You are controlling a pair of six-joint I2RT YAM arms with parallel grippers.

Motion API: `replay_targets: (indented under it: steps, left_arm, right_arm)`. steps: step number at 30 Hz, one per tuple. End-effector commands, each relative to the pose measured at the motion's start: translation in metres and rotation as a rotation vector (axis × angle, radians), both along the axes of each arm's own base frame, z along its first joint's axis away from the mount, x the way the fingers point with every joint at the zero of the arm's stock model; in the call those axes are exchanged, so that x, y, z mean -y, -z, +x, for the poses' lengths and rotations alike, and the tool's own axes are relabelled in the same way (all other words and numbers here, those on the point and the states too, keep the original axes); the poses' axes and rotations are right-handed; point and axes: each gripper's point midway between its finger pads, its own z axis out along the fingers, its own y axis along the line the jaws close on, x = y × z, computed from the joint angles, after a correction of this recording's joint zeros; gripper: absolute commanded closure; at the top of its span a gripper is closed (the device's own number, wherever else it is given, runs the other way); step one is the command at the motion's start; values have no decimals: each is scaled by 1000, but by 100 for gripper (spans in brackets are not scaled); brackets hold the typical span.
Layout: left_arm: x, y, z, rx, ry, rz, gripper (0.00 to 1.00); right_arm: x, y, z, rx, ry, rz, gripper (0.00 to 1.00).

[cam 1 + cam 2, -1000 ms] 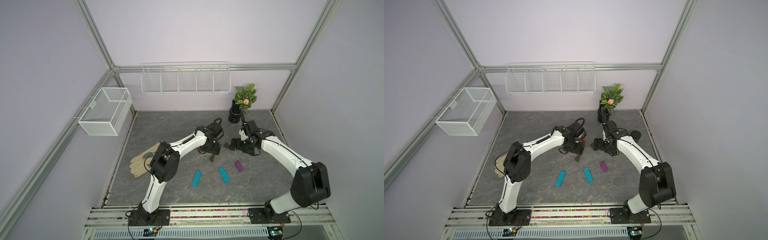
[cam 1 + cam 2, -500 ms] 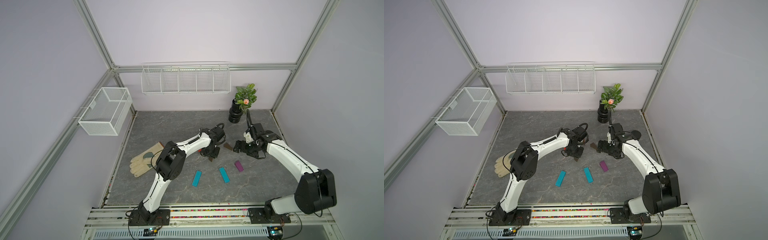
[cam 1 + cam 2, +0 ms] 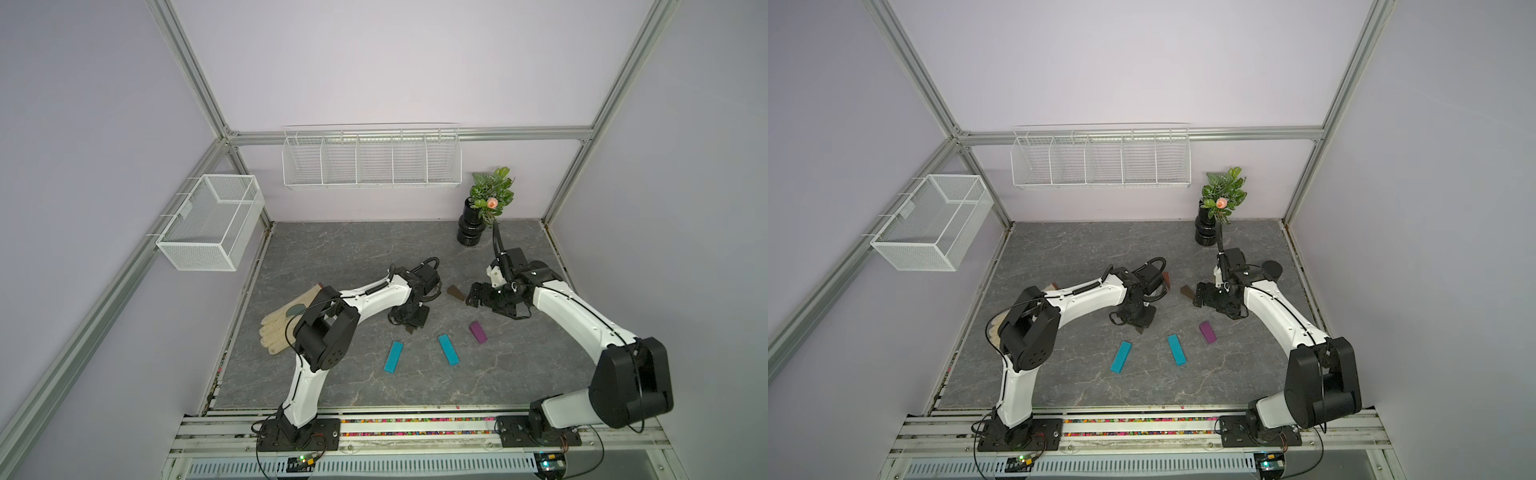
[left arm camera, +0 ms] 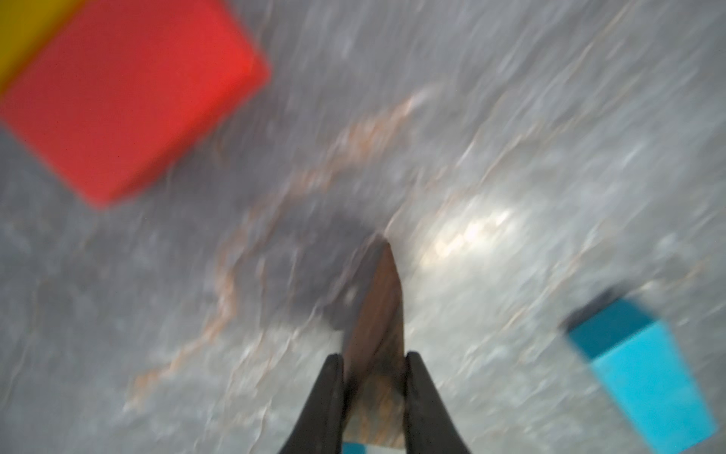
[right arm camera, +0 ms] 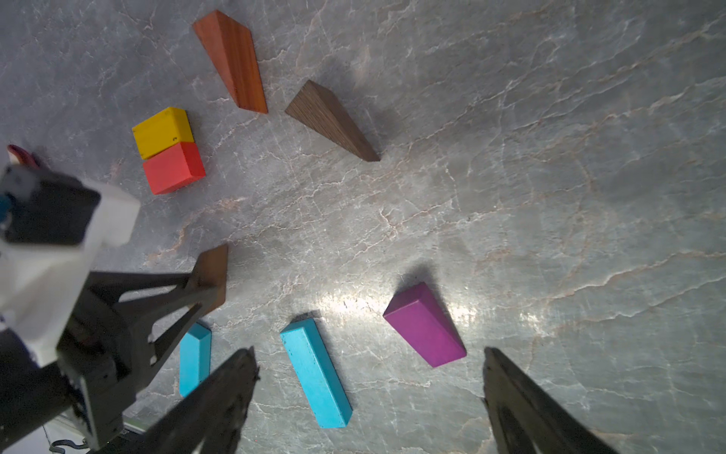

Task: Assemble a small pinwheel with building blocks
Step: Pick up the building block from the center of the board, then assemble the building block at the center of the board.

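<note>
The pinwheel (image 5: 169,151) is only a start so far: its yellow block (image 5: 163,131) and red block (image 5: 173,167) lie touching, side by side, on the counter (image 5: 550,196), with no wedge touching them yet. My left tool (image 4: 373,355) is pinched tight on 1 brown wedge (image 4: 379,298), and the wedge's long side points out from the tool. The red block lies ahead of that thin tip and a bit off to the side, so I think I must turn the wedge as I bring it in. My left arm is nearer to it. My right tool (image 5: 369,353) is wide apart, holding nothing, up near a loose brown wedge (image 3: 456,293).
</note>
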Motion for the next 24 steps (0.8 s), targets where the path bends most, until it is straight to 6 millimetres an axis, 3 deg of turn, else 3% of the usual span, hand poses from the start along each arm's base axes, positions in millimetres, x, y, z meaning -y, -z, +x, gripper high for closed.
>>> replay_targets:
  steps: [1,6,24]
  left_arm:
    - [-34,10,-11,-27,-49,63,81]
    - [-63,10,0,-22,-106,69,81]
    - [-76,10,34,27,49,206,70]
  right_arm:
    - [-2,6,-2,-15,6,23,8]
    - [-2,7,-3,-16,7,19,9]
    - [0,6,-4,-13,21,19,9]
